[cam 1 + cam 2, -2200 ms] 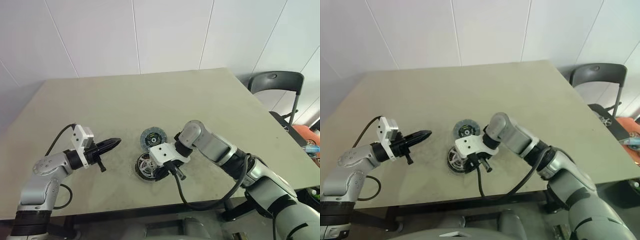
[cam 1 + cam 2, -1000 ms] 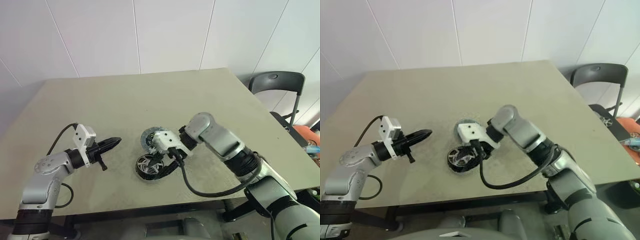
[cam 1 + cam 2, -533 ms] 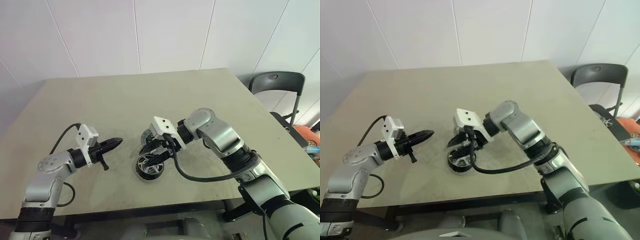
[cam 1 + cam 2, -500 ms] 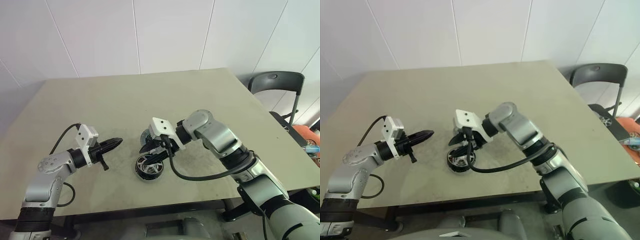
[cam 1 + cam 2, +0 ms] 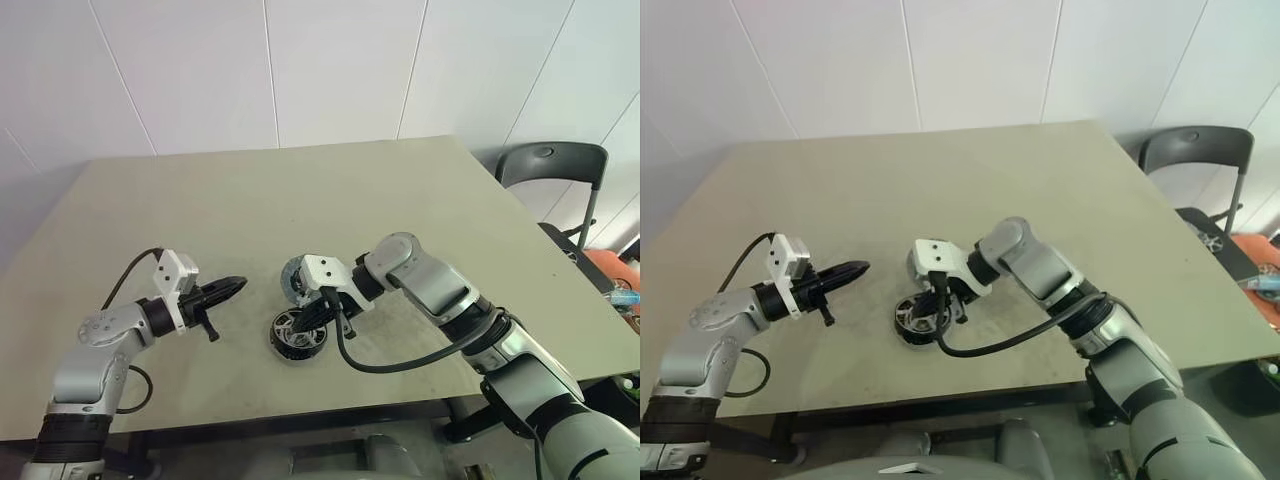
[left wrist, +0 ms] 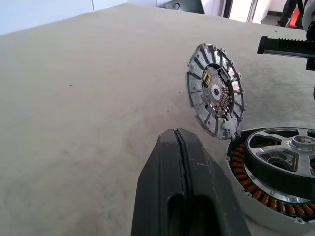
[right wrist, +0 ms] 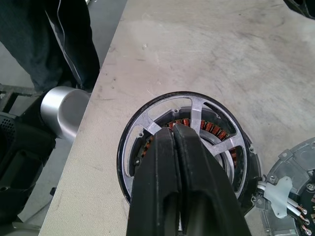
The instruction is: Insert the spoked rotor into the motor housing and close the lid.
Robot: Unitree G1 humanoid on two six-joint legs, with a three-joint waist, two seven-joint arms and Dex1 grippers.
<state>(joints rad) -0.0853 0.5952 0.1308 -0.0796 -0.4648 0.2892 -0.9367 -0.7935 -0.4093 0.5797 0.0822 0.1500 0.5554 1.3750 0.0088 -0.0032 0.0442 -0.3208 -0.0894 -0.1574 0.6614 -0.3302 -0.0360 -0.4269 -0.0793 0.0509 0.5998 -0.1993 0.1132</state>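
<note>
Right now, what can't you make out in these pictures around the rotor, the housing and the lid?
- Right wrist view: the shut right gripper covers the spoked rotor hub, so full seating in the motor housing is unclear.
- Left wrist view: the picture's edge cuts off the housing.
- Head views: the right gripper hides part of the lid.
</note>
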